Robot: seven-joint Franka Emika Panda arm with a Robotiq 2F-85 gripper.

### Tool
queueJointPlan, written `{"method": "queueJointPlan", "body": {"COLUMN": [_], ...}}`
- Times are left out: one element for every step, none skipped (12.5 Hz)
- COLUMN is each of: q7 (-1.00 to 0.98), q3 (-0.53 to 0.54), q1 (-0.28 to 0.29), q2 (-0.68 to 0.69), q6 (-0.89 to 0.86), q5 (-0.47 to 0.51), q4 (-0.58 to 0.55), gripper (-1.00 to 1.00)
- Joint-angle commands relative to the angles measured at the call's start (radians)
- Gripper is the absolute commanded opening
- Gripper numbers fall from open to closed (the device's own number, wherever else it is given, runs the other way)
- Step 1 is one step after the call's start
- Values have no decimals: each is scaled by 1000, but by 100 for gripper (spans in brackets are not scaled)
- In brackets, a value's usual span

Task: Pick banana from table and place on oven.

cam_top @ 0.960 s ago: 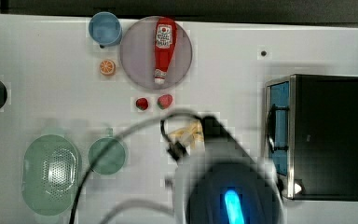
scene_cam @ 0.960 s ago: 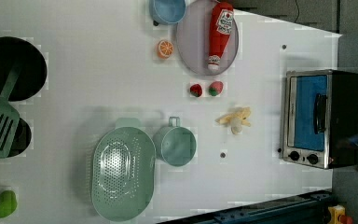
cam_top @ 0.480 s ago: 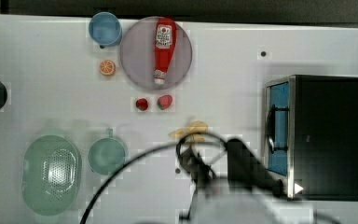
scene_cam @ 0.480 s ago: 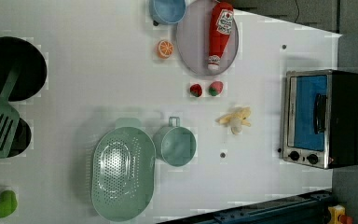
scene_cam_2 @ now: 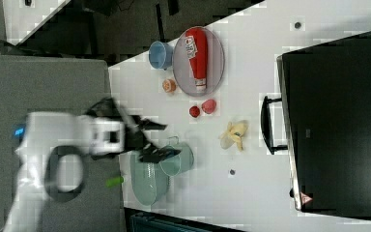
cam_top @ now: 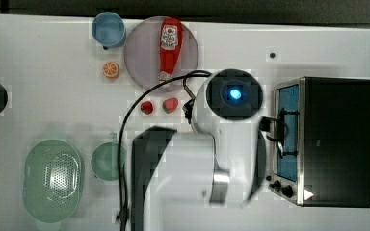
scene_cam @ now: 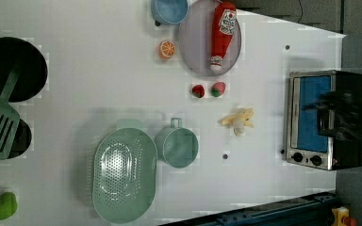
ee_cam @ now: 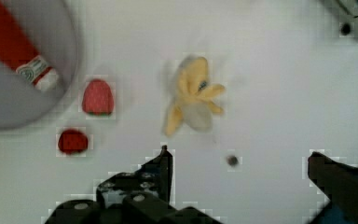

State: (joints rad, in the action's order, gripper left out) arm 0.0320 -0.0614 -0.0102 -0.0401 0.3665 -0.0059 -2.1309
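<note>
A red ketchup bottle (scene_cam: 222, 28) lies on a grey plate (scene_cam: 193, 47), its label too small to read. Right of it, the peeled banana (scene_cam: 238, 121) rests on the table (scene_cam: 99, 84) — just before the oven (scene_cam: 323, 120). The gripper (ee_cam: 242, 182) hangs above, jaws wide apart, holding nothing — likely lining up a grasp.

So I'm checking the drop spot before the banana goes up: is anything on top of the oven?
In the right view the oven's black top is bare. In the left view a dark blur covers part of it. The banana lies on the table.
</note>
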Motion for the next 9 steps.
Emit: {"method": "queueJointPlan", "body": {"q7": [38, 38, 38, 38, 38, 38, 38, 38, 38], "q3": [20, 20, 20, 20, 20, 20, 21, 23, 27], "q1": [-11, -11, -11, -11, -11, -11, -11, -10, -10], "q2": [17, 40, 63, 84, 107, 132, 159, 189, 223], "q6": [126, 196, 263, 330, 399, 465, 520, 561, 587], "q5": [-22, -22, -22, -22, -22, -22, -22, -22, -22], "q4": [-56, -91, -131, -170, -208, -242, -270, -287, -293], "gripper": [100, 100, 100, 100, 100, 100, 100, 100, 100]}}
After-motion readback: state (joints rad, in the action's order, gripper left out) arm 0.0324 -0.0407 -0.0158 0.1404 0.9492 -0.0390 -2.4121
